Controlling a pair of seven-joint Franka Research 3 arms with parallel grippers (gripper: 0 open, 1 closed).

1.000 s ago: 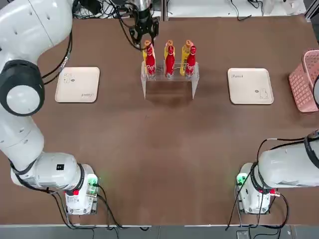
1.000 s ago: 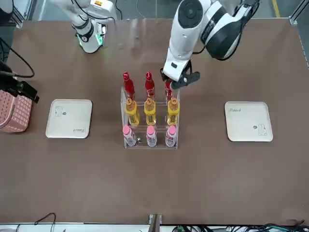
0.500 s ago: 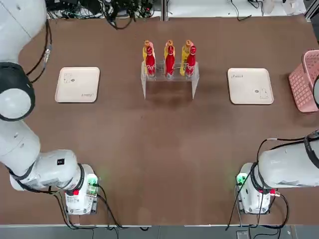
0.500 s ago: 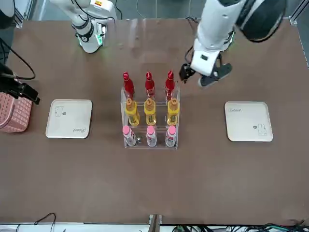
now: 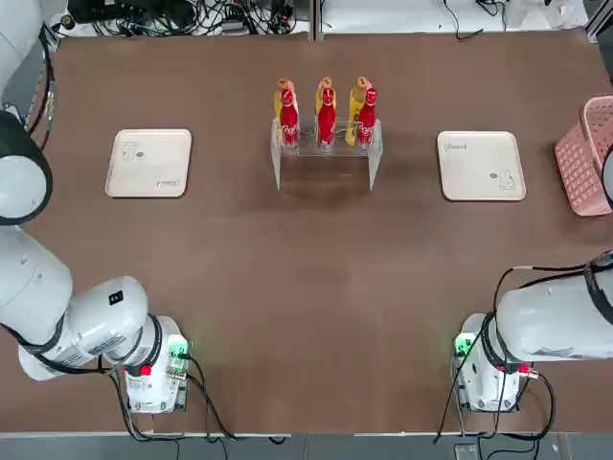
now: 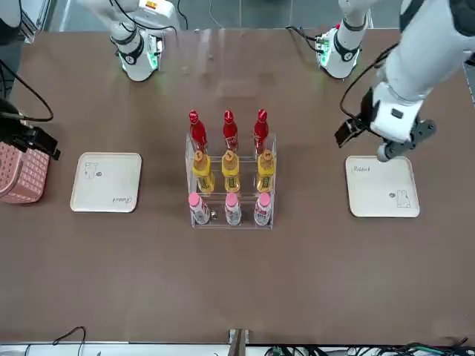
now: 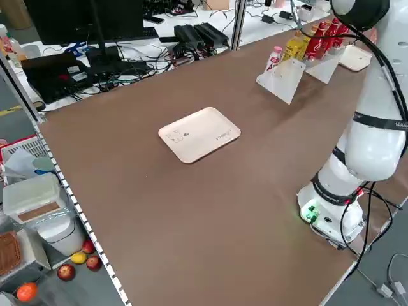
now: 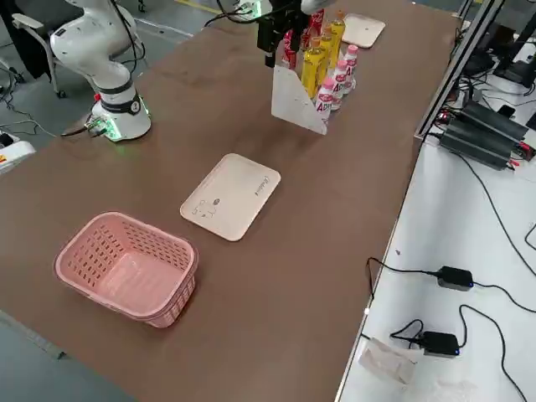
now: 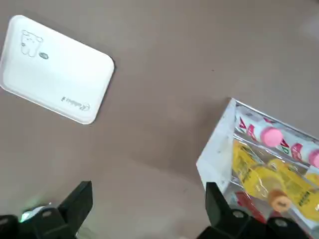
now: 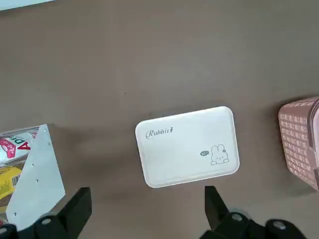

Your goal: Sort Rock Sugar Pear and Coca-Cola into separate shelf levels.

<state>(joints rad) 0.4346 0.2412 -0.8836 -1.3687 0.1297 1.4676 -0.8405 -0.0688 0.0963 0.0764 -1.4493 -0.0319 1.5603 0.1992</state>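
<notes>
Three red Coca-Cola bottles (image 6: 230, 132) stand on the highest row of the clear shelf (image 5: 324, 161). Three yellow Rock Sugar Pear bottles (image 6: 231, 172) stand one row lower. My left gripper (image 6: 371, 142) hangs open and empty in the air, off the shelf's left end and near the left tray (image 6: 382, 185). Its wrist view shows the fingers (image 9: 79, 199) wide apart, with the shelf's end wall (image 9: 217, 149) beyond them. My right gripper (image 10: 147, 194) is open and empty above the right tray (image 10: 187, 147).
Three pink-capped white bottles (image 6: 231, 209) fill the shelf's lowest row. Beige trays lie on both sides of the shelf (image 5: 148, 163) (image 5: 481, 165). A pink basket (image 5: 586, 153) sits at the table's right edge. Both arm bases stand at the near edge.
The left gripper opened and came off the left-end Coca-Cola bottle, then swung out toward the left tray and out of the top view. The bottle stays on the shelf.
</notes>
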